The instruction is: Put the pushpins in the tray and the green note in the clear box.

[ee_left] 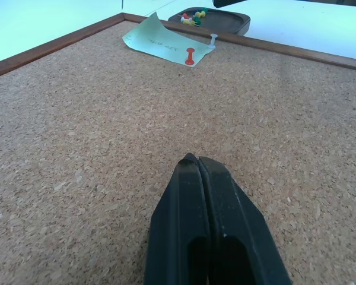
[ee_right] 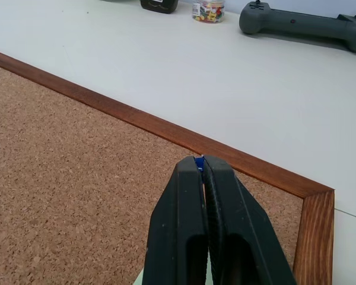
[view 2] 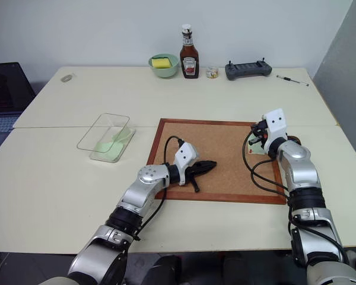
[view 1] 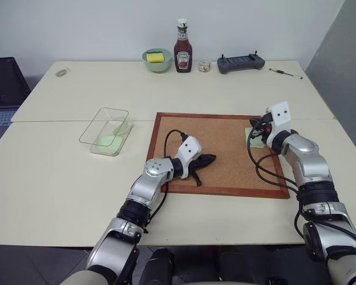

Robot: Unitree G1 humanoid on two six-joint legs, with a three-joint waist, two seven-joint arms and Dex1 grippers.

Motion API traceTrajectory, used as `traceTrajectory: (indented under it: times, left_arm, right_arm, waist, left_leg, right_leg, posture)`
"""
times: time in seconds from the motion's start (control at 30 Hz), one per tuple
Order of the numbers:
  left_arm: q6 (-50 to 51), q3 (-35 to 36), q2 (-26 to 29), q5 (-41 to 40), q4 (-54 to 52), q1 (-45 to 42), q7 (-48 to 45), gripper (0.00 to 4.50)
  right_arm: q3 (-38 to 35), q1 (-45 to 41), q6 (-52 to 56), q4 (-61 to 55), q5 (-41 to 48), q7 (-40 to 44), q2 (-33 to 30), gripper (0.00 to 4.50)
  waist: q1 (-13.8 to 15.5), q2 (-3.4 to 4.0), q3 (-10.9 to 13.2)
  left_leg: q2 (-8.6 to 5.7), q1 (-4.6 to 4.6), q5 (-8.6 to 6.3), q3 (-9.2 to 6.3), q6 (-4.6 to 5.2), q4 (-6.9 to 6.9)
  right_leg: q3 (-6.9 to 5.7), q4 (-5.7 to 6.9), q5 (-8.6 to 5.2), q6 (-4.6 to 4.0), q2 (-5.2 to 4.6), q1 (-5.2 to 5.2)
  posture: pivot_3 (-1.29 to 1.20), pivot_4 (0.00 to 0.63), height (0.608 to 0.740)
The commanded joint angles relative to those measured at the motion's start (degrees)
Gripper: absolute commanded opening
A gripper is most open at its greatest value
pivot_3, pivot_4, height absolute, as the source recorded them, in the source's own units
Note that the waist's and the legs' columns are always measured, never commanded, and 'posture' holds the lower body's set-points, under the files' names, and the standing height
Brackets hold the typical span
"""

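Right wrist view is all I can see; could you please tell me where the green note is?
Observer: The green note lies near a corner of the cork board, with a red pin on it and a white pin at its edge.
Operator: Thank you. Where should the pins go?
Observer: Into the tray, which sits just outside the board's frame by that corner; several coloured pins lie in it.
Operator: Has any paper been put away?
Observer: Yes, the clear box, on the table left of the board, holds pale green paper.
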Motion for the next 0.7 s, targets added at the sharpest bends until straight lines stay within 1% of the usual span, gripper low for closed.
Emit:
traceTrajectory:
  times: [0.03, 0.13, 0.23, 0.37, 0.5, 0.7]
  left_arm:
    - [0.8, -1.5, -0.4, 0.7, 0.5, 1.4, -0.5, 0.0]
    - [0.7, -1.5, -0.3, 0.9, 0.3, 1.5, -0.5, 0.0]
    - [0.3, -1.6, -0.1, 1.2, 0.4, 1.6, -0.6, 0.0]
    - [-0.1, -1.6, -0.1, 1.4, 0.8, 1.5, -0.7, 0.0]
    - [-0.5, -1.6, -0.2, 1.6, 1.4, 1.1, -0.8, 0.0]
    - [-0.8, -1.6, -0.5, 1.8, 2.0, 0.7, -0.8, 0.0]
  right_arm:
    - [-2.6, 0.7, 1.2, -5.5, 1.7, 0.2, -1.8, 0.03]
    - [-4.6, 3.2, 2.9, -11.0, 1.5, -0.3, -4.5, 0.03]
    - [-5.6, 7.9, 3.2, -16.6, 0.3, 0.1, -8.0, 0.03]
    - [-5.0, 14.8, 3.0, -21.2, -3.1, 0.1, -12.6, 0.03]
    - [-4.0, 18.0, 2.5, -21.9, -6.3, -1.9, -14.0, 0.03]
    - [-2.0, 17.2, 1.1, -18.4, -10.2, -3.6, -14.0, 0.03]
  waist:
    - [0.0, 0.0, 0.0]
    - [0.1, 0.0, 0.0]
    - [0.4, 0.01, 0.0]
    - [0.5, 0.05, 0.0]
    - [0.2, 0.1, -0.1]
    - [0.3, 0.15, -0.1]
  left_leg:
    - [0.0, 0.0, 0.0, 0.0, 0.0, 0.0]
    - [-0.02, -0.01, 0.0, 0.0, 0.0, 0.0]
    - [-0.03, -0.03, 0.0, 0.0, 0.0, -0.01]
    - [-0.03, -0.03, -0.01, 0.01, 0.01, -0.01]
    - [-0.02, 0.06, -0.01, 0.06, 0.01, 0.0]
    - [-0.03, 0.19, -0.01, 0.05, 0.01, 0.0]
  right_leg:
    - [0.0, 0.0, 0.0, 0.0, 0.0, 0.0]
    - [0.0, 0.0, 0.0, 0.0, -0.03, 0.0]
    - [0.0, -0.03, 0.0, 0.0, -0.03, 0.0]
    - [0.0, -0.03, 0.0, 0.0, -0.03, 0.02]
    - [0.04, -0.03, -0.01, 0.01, -0.03, 0.09]
    - [0.03, -0.04, -0.01, 0.02, -0.03, 0.25]
  posture:
    - [0.0, 0.15, 0.74]
    - [0.0, 0.15, 0.74]
    - [0.0, 0.15, 0.74]
    - [0.0, 0.15, 0.74]
    - [0.0, 0.15, 0.74]
    - [0.0, 0.15, 0.74]
